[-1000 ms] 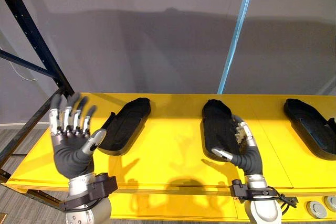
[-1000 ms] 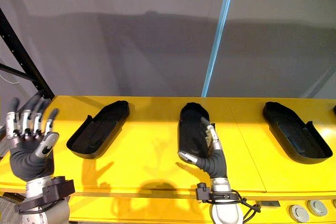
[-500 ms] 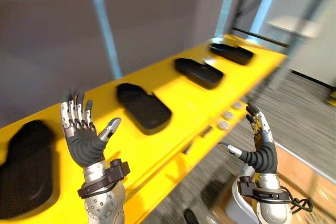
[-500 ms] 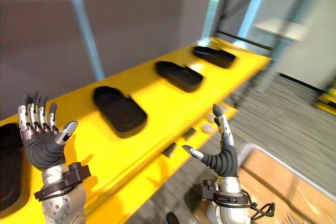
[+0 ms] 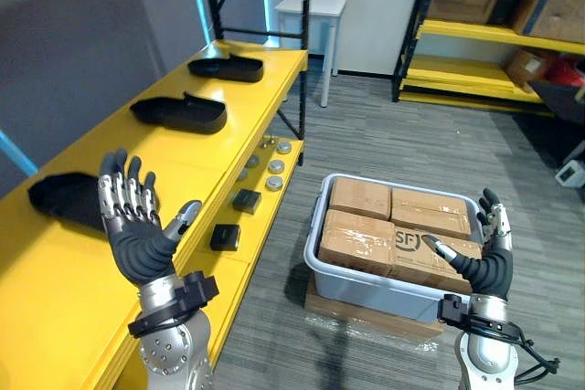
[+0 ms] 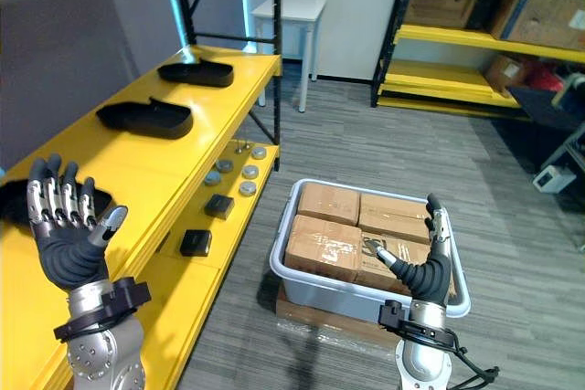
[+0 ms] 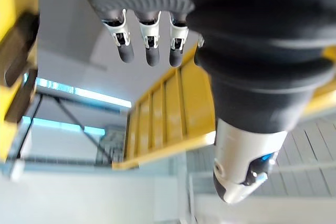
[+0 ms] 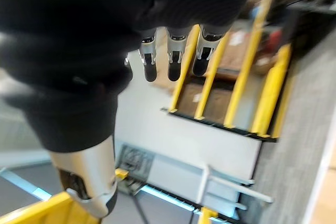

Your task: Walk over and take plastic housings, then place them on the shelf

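We're holding left hand [image 5: 137, 242] over the long yellow metal shelf [image 5: 160, 160] and right hand [image 5: 489, 262] well off it, both splayed and empty, probably for walking clearance, while black moulded plastic housings [image 5: 178, 114] are sitting on that shelf.

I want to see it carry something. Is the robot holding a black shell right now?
No, the left hand and right hand are open and empty; the black shells lie on the yellow shelf.

Yellow shelf [image 5: 187, 151] — three black housings [image 5: 178, 112] (in a row)
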Motion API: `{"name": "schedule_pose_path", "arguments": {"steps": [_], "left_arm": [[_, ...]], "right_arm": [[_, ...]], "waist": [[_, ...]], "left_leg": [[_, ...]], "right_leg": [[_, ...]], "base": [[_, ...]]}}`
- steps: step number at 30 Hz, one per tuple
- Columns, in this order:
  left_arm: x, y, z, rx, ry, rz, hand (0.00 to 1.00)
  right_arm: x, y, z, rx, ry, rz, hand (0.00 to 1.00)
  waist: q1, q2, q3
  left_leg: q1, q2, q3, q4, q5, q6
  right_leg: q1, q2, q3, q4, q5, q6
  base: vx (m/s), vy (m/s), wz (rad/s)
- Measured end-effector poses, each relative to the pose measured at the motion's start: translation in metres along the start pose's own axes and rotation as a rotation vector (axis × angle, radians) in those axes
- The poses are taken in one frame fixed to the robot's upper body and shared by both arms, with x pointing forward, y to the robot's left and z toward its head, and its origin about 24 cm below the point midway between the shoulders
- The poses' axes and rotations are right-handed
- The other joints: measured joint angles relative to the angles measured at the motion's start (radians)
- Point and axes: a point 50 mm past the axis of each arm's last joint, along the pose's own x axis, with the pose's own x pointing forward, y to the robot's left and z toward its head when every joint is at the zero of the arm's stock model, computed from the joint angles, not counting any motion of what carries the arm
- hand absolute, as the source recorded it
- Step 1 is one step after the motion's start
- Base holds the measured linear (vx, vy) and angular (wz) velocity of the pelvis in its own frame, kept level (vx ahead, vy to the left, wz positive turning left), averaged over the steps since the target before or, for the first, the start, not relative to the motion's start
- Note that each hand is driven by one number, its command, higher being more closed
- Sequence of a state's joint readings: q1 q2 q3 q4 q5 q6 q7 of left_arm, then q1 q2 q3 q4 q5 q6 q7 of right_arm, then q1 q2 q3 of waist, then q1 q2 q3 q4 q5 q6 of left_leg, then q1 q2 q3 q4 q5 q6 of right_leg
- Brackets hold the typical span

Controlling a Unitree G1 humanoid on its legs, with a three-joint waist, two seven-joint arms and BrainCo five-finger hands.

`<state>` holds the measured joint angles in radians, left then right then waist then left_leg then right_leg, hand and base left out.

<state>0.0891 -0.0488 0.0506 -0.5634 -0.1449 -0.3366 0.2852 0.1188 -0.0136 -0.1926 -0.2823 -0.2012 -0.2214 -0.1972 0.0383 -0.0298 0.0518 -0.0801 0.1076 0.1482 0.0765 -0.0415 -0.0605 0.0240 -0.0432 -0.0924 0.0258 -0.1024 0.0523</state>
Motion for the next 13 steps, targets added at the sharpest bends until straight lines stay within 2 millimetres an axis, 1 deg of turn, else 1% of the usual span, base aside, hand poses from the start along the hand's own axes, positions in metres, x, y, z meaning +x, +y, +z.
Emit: {"name": "schedule_pose_path", "arguments": {"steps": [2,3,4,5,6,7,8,9,11,12,13], "left_arm": [[-0.001,0.001,-0.004,-0.001,0.021,-0.007,0.00],[-0.005,0.002,-0.018,0.013,0.081,-0.008,0.00],[-0.013,0.003,-0.042,0.036,0.195,-0.016,0.00],[-0.019,0.004,-0.057,0.053,0.267,-0.022,0.00],[-0.034,0.007,-0.086,0.087,0.429,-0.050,0.00],[-0.056,0.012,-0.114,0.135,0.597,-0.085,0.00],[-0.069,0.015,-0.126,0.168,0.680,-0.111,0.00],[-0.109,0.026,-0.155,0.285,0.920,-0.215,0.00],[-0.131,0.035,-0.165,0.360,1.045,-0.282,0.00],[-0.147,0.043,-0.171,0.410,1.128,-0.319,0.00],[-0.170,0.057,-0.177,0.477,1.244,-0.350,0.00]], "right_arm": [[0.000,0.001,-0.006,0.000,0.026,0.012,0.00],[-0.003,0.002,-0.020,-0.001,0.086,0.033,0.00],[-0.009,0.003,-0.039,-0.009,0.171,0.056,0.00],[-0.013,0.004,-0.049,-0.016,0.217,0.067,0.00],[-0.022,0.006,-0.069,-0.024,0.321,0.086,0.00],[-0.035,0.009,-0.089,-0.037,0.427,0.109,0.00],[-0.042,0.009,-0.099,-0.044,0.482,0.115,0.00],[-0.068,0.005,-0.129,-0.049,0.670,0.109,0.00],[-0.085,-0.001,-0.145,-0.046,0.787,0.087,0.00],[-0.098,-0.006,-0.155,-0.040,0.870,0.067,0.00],[-0.116,-0.012,-0.167,-0.052,0.973,0.047,0.00]], "waist": [[0.000,0.000,-0.009],[0.000,0.002,-0.015],[0.001,0.006,-0.018],[0.001,0.006,-0.018],[0.001,0.004,-0.017],[0.001,0.004,-0.016],[0.000,0.004,-0.016],[-0.003,0.004,-0.015],[-0.008,0.005,-0.014],[-0.012,0.005,-0.012],[-0.018,0.005,-0.012]], "left_leg": [[0.002,0.017,-0.014,-0.005,0.001,-0.001],[0.002,0.022,-0.018,-0.010,0.007,-0.008],[0.003,0.023,-0.032,-0.017,0.015,-0.018],[0.004,0.022,-0.039,-0.021,0.018,-0.022],[0.010,0.017,-0.042,-0.029,0.027,-0.029],[0.020,0.012,-0.041,-0.037,0.031,-0.029],[0.024,0.009,-0.041,-0.040,0.031,-0.029],[0.039,-0.002,-0.041,-0.050,0.035,-0.023],[0.043,-0.008,-0.041,-0.056,0.037,-0.021],[0.047,-0.013,-0.041,-0.058,0.038,-0.019],[0.056,-0.018,-0.040,-0.062,0.039,-0.018]], "right_leg": [[0.001,0.020,-0.002,0.000,0.000,0.000],[0.001,0.026,-0.007,0.000,0.000,0.000],[0.004,0.027,-0.015,-0.001,0.000,0.000],[0.006,0.027,-0.024,-0.001,0.000,0.000],[0.012,0.023,-0.032,-0.002,0.000,0.000],[0.019,0.018,-0.032,-0.004,0.000,0.000],[0.024,0.014,-0.032,-0.005,-0.001,0.000],[0.035,0.000,-0.033,-0.006,-0.001,0.000],[0.037,-0.007,-0.034,-0.006,-0.001,0.001],[0.041,-0.012,-0.035,-0.006,-0.001,0.001],[0.047,-0.017,-0.035,-0.006,-0.002,0.003]], "base": [[0.04,-0.113,-0.01],[0.04,-0.079,0.15],[0.04,-0.039,0.21],[0.04,-0.019,0.26],[0.05,0.015,0.16],[0.04,0.032,0.11],[0.05,0.065,0.04],[0.04,0.062,0.05],[0.03,0.057,0.03],[0.01,0.058,0.01],[0.01,0.045,0.01]]}}
